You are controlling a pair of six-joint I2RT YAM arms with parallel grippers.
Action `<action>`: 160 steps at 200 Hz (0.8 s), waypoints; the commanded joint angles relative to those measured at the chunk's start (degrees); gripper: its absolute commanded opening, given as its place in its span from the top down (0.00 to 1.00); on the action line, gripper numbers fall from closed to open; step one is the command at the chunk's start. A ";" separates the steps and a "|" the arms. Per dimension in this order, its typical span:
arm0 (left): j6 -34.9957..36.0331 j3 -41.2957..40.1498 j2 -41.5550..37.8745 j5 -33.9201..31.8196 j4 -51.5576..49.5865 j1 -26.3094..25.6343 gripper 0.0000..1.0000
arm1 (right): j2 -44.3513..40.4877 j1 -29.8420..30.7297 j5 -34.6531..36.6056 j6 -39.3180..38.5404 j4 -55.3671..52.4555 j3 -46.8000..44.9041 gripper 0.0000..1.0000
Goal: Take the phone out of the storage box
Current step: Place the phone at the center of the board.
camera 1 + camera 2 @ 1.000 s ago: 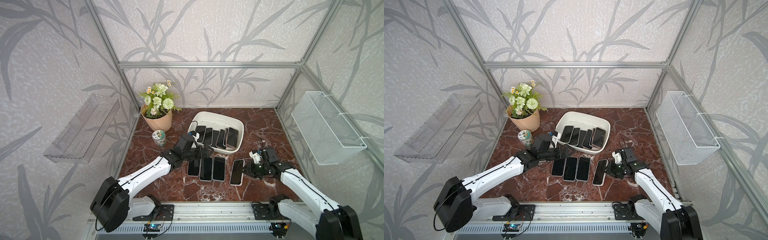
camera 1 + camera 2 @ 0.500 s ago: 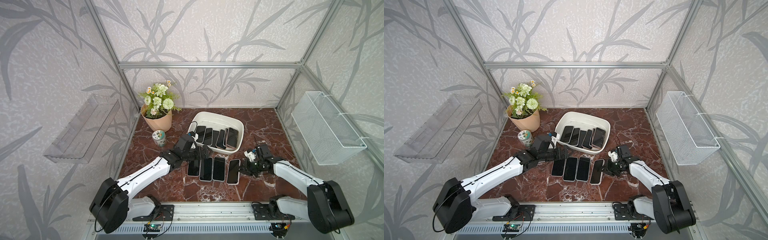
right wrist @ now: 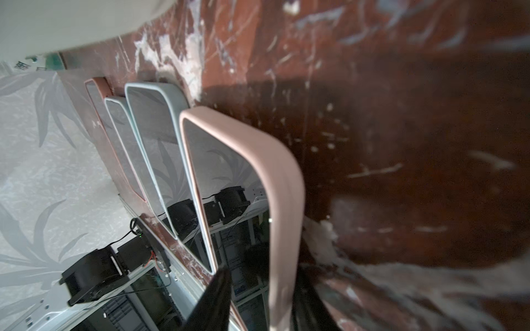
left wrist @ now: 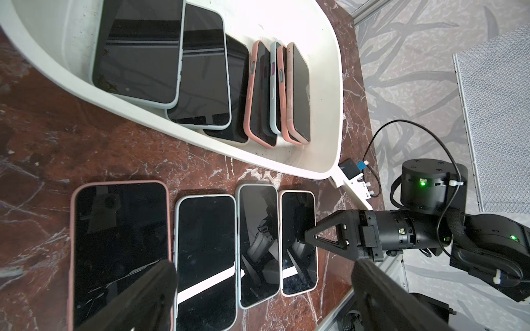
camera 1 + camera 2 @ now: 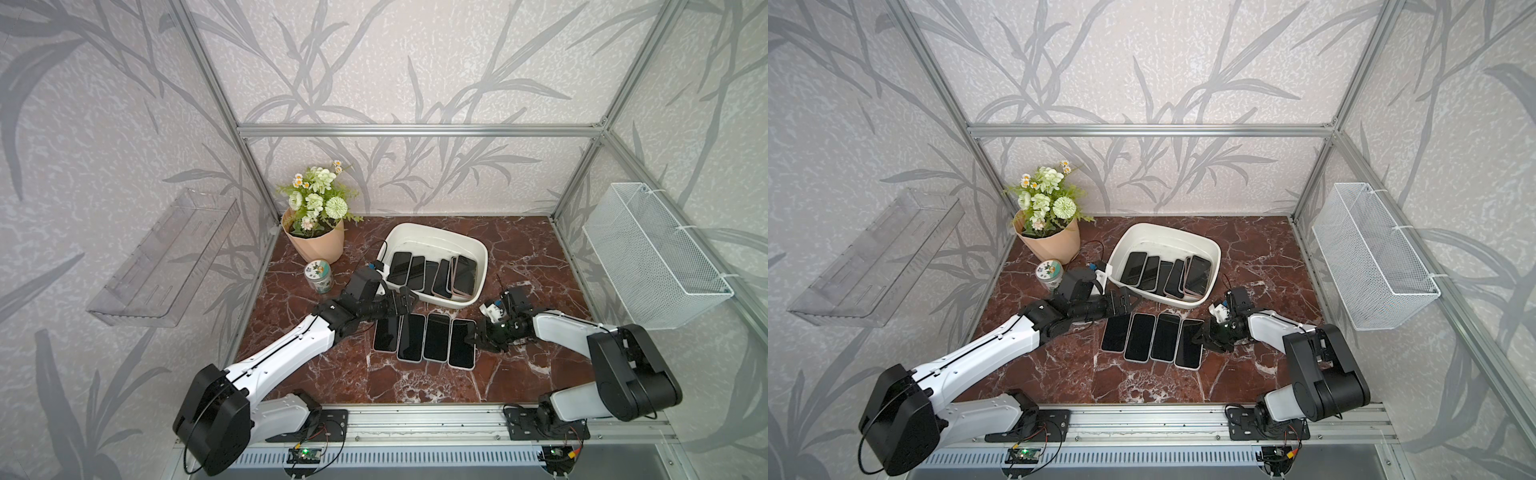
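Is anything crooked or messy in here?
A bit. Inside the storage box, the phones lean overlapping on each other, some tipped on edge. On the table, the row of four is uneven: the phone beside the right gripper lies nearer the front than its neighbours.

You're in a robot lab cell: an aluminium frame (image 5: 415, 130) with leaf-print walls (image 5: 415, 62) boxes in the marble desk (image 5: 523, 253); a rail (image 5: 415, 420) before the desk carries the left arm (image 5: 282, 353) and right arm (image 5: 561, 328).

Bright, even light is filling both top views, keeping everything sharp. Beside the storage box (image 4: 315, 160), the phones (image 4: 205, 243) are throwing back a white glare strip. In the right wrist view, motion blur is smearing the marble tabletop (image 3: 401, 143), which is looking dim.
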 commanded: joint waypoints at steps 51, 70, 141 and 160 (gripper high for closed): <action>1.32 -1.51 -1.93 -0.72 -1.08 0.99 0.00 | -2.20 0.43 4.78 -0.26 -1.81 0.62 0.44; 1.19 -1.66 -2.42 -0.72 -1.16 0.99 0.00 | -4.17 0.47 5.68 0.40 -2.24 0.12 0.38; -1.29 -3.35 -7.18 0.01 -2.85 1.04 0.00 | -13.01 0.48 9.55 2.38 -8.00 -0.51 0.30; -1.22 -2.83 -11.36 -1.15 -6.21 1.21 0.00 | -19.61 0.48 12.06 1.31 -14.74 1.71 0.24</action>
